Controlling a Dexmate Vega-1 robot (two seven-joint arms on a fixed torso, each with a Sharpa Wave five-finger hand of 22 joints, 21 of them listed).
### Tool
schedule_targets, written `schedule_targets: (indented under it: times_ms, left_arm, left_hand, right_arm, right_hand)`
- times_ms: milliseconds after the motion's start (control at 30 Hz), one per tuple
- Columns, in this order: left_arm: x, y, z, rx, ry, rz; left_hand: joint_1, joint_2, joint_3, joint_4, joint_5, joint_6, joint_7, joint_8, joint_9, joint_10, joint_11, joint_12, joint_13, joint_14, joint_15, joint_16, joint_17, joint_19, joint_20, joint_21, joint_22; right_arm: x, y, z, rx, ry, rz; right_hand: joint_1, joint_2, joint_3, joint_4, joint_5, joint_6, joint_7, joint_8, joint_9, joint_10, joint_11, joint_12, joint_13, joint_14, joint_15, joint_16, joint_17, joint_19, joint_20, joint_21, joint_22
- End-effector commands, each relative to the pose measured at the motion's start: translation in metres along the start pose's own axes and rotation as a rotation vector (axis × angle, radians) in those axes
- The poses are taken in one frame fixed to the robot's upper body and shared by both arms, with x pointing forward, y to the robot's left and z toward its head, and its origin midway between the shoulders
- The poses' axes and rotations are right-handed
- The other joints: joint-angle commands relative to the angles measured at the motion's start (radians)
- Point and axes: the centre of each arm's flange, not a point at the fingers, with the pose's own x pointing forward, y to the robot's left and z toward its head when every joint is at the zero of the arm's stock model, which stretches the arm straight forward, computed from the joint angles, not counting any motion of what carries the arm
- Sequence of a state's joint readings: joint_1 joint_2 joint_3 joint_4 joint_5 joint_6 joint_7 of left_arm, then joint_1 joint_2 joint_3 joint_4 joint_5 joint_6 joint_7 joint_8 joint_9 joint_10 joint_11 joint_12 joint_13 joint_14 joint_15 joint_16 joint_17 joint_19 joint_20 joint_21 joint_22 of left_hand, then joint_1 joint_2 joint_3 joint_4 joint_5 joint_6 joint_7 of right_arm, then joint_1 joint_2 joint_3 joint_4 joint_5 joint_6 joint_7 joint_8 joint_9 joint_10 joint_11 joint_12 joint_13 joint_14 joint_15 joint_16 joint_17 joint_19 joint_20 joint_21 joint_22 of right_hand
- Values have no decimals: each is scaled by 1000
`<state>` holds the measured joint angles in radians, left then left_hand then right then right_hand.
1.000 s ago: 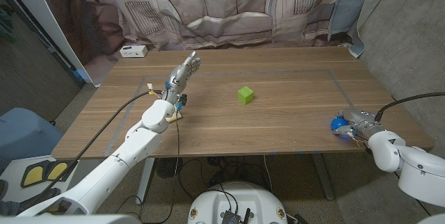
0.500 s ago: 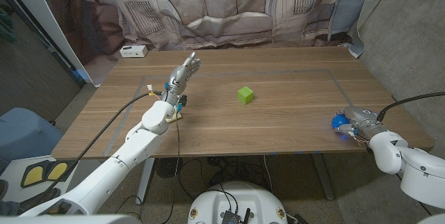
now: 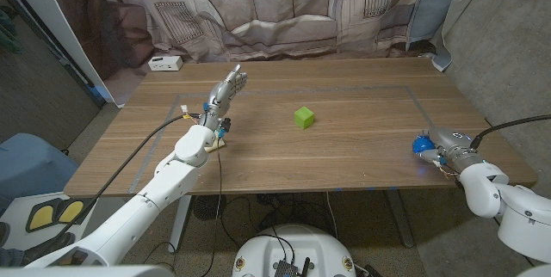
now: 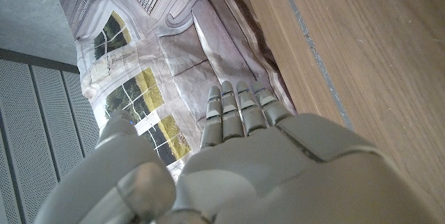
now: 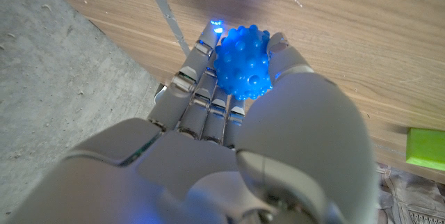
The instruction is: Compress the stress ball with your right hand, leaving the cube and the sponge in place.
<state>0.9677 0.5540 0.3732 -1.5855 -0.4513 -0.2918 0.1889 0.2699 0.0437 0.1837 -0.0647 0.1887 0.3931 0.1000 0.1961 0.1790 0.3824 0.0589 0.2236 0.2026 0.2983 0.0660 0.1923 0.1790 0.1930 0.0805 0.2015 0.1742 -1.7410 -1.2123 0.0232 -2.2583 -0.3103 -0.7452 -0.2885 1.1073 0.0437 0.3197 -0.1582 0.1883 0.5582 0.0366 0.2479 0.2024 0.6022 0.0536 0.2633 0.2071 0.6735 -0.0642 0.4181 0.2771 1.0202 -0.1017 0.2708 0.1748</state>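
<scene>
Stress ball, blue and knobbly, is held by the right hand between thumb and curled fingers, well to the right of the green cube near the table edge. Squeezing is judged underway; a firmer closing is called for. The left hand is held open, empty, left of the cube

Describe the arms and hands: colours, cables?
Both arms have glossy white rounded shells. The left hand and right hand are grey metallic with segmented fingers. A black cable runs along each forearm, and small coloured wires sit at the left wrist.
</scene>
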Motion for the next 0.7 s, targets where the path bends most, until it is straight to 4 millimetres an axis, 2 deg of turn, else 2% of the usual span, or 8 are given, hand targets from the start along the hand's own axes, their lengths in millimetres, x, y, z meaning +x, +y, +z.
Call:
schedule_targets:
  times_ms: [33, 500, 700]
  left_arm:
    - [0, 1, 2, 3, -5, -1]
    - [-2, 2, 4, 1, -14, 8]
    - [-2, 2, 2, 0, -11, 8]
  left_hand:
    - [5, 8, 3, -9, -2, 6, 0, -1, 5, 9, -1, -2, 1, 9, 2, -1, 2, 3, 6, -3, 6]
    - [5, 9, 3, -11, -2, 6, 0, -2, 5, 9, -1, -3, 1, 9, 1, -2, 2, 4, 5, -2, 6]
    - [5, 10, 3, -12, -2, 6, 0, -2, 5, 10, 0, -3, 1, 10, 0, -1, 2, 3, 5, -2, 6]
  right_arm:
    - [-12, -9, 3, 38, -31, -118]
    - [-19, -16, 4, 87, -67, -282]
    - [-23, -16, 4, 112, -93, -392]
  right_hand:
    - [6, 2, -5, 8, 1, 12, -5, -2, 5, 16, 3, 2, 4, 17, -42, 1, 5, 9, -5, 0, 3]
    - [11, 5, -10, 10, 5, 29, -3, -2, 6, 31, 3, 2, 4, 30, -42, -2, 3, 16, -8, 1, 4]
    - [1, 6, -15, 18, 5, 35, 0, -2, 5, 33, 7, 1, 4, 29, -40, -7, 1, 15, -8, -1, 4]
